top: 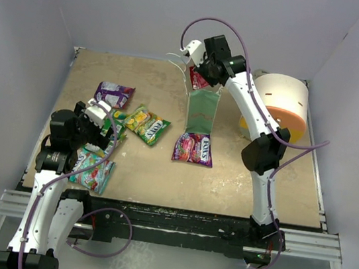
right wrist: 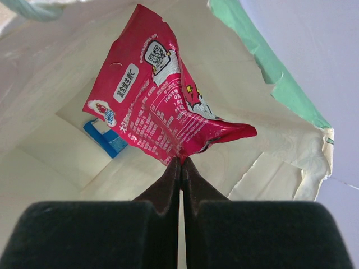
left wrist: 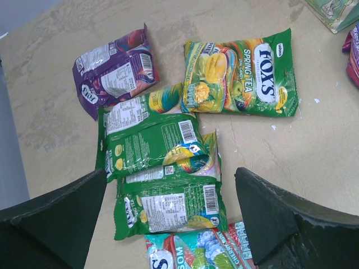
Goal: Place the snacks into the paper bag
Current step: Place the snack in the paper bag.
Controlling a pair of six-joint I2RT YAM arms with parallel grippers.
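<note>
The pale green and cream paper bag [top: 201, 111] stands upright at mid-table. My right gripper [top: 198, 70] hangs over its mouth, shut on a red packet [top: 198, 80]. In the right wrist view the gripper [right wrist: 180, 159] pinches the red packet [right wrist: 160, 106] by its edge inside the bag [right wrist: 50, 95], and a blue packet [right wrist: 105, 137] lies on the bottom. My left gripper [top: 108, 130] is open above two overlapping green packets [left wrist: 148, 140] [left wrist: 171, 207]. A teal packet [left wrist: 196, 249], a purple packet [left wrist: 115, 73], a green-yellow packet [left wrist: 241, 73] and a magenta packet [top: 193, 148] lie flat.
A white cylinder with an orange-yellow face [top: 278, 105] lies at the back right, behind my right arm. Pale walls close the table on three sides. A black rail [top: 168, 216] runs along the near edge.
</note>
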